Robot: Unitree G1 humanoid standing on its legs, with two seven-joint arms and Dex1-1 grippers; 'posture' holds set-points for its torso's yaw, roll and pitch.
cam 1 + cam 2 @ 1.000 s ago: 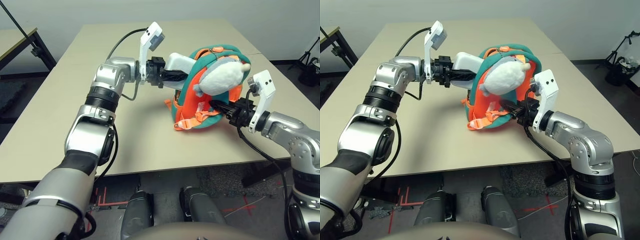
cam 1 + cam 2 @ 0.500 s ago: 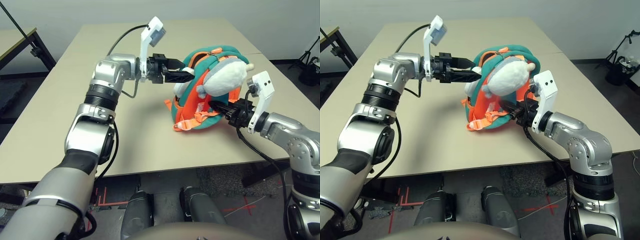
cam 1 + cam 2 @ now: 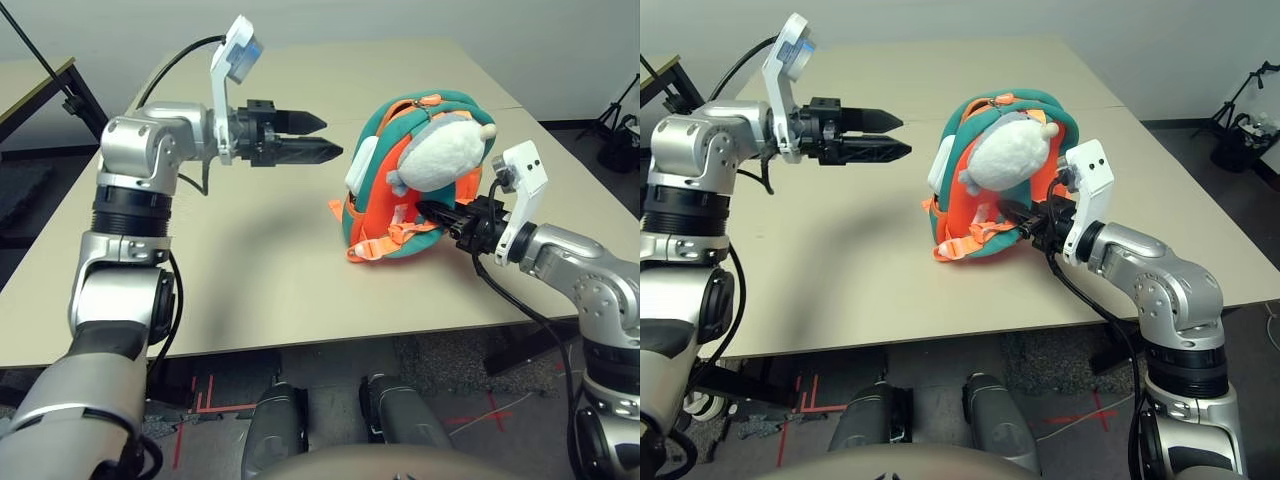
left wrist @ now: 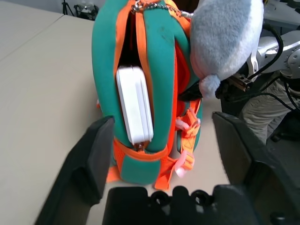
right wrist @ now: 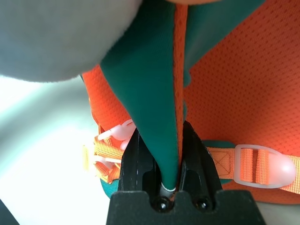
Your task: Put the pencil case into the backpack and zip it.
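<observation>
The orange and teal backpack [image 3: 372, 205] stands on the table with its grey-white plush toy [image 3: 440, 150] facing my right arm. The white pencil case [image 4: 135, 104] sits partly inside the backpack's unzipped slot, with one end sticking out [image 3: 361, 164]. My left gripper [image 3: 333, 137] hovers open and empty above the table, well to the left of the backpack and pointing at it. My right gripper [image 3: 432, 212] is shut on the backpack's teal edge [image 5: 154, 93], low on the side next to the orange straps.
The beige table [image 3: 250, 270] carries only the backpack. Another table [image 3: 30, 80] stands at the far left, and dark gear [image 3: 620, 135] sits on the floor at the far right.
My left gripper has let go of the pencil case and drawn back to the left, away from the backpack. The case stays in the slot. The right gripper has not moved.
</observation>
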